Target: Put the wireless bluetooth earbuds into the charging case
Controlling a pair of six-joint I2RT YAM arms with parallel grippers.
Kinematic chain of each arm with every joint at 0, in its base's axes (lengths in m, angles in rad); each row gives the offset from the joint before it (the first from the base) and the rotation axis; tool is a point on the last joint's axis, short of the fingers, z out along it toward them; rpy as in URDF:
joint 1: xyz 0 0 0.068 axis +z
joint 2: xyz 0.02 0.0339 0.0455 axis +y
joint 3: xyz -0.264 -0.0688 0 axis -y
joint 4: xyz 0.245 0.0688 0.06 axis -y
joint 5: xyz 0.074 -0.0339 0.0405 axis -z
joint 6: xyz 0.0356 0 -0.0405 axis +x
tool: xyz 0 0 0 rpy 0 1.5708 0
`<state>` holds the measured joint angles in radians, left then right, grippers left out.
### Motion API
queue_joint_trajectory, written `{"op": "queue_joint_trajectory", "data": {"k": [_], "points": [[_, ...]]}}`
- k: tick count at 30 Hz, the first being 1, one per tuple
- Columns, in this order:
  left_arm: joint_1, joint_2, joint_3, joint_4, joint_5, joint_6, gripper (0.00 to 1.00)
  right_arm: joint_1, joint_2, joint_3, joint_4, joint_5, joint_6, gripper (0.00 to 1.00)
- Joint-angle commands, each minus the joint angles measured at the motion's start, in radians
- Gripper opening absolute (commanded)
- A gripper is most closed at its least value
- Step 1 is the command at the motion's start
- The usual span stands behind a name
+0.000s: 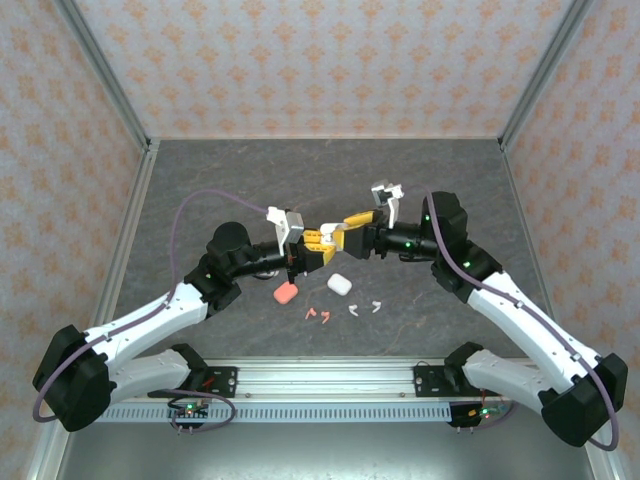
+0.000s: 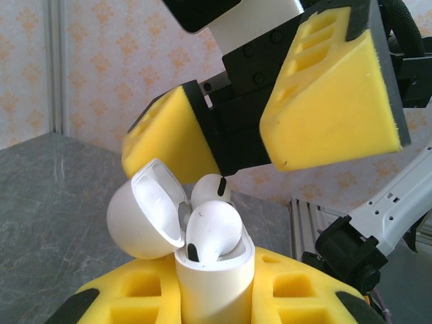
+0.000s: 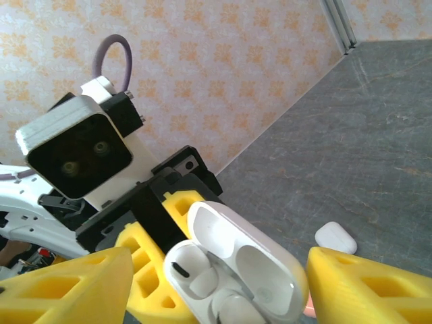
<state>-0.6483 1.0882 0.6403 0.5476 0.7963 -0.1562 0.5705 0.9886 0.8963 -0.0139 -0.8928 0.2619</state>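
Note:
An open white charging case (image 2: 214, 283) stands upright with my left gripper (image 2: 216, 300) shut on its body. The lid (image 2: 145, 212) is swung back to the left. Two white earbuds sit in the case, one in front (image 2: 214, 229) and one behind (image 2: 210, 190). Just above them hangs my right gripper (image 2: 246, 115), open, its yellow fingers (image 2: 331, 94) spread wide and holding nothing. From the right wrist, the case (image 3: 270, 270) lies between its fingertips (image 3: 67, 287) without touching them. From above, both grippers meet mid-table, the left (image 1: 303, 247) and the right (image 1: 338, 234).
On the table in front of the grippers lie a closed salmon-pink case (image 1: 286, 293), a closed white case (image 1: 338, 284), two pink earbuds (image 1: 318, 316) and two white earbuds (image 1: 364, 308). Patterned walls enclose the table on three sides.

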Motion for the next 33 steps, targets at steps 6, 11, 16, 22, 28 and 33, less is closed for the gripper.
{"op": "queue_joint_trajectory", "data": {"k": [6, 11, 16, 22, 28, 33], "points": [[-0.005, -0.005, 0.021, 0.018, 0.001, 0.026, 0.00, -0.003, -0.057, 0.038, 0.036, -0.053, -0.019, 0.59], [-0.005, -0.004, 0.019, 0.017, -0.013, 0.026, 0.00, -0.003, -0.075, 0.036, -0.011, -0.027, -0.042, 0.58], [-0.004, 0.003, 0.026, 0.013, -0.017, 0.023, 0.00, -0.002, -0.117, 0.043, -0.082, 0.105, -0.084, 0.63], [-0.005, 0.047, 0.079, -0.103, -0.067, 0.036, 0.00, -0.004, -0.151, 0.059, -0.217, 0.416, -0.116, 0.73], [0.051, 0.199, 0.173, -0.226, -0.109, -0.004, 0.00, -0.024, -0.187, 0.000, -0.230, 0.594, -0.051, 0.90], [0.150, 0.370, 0.246, -0.202, -0.098, -0.098, 0.00, -0.027, -0.219, -0.054, -0.217, 0.642, -0.010, 0.99]]}}
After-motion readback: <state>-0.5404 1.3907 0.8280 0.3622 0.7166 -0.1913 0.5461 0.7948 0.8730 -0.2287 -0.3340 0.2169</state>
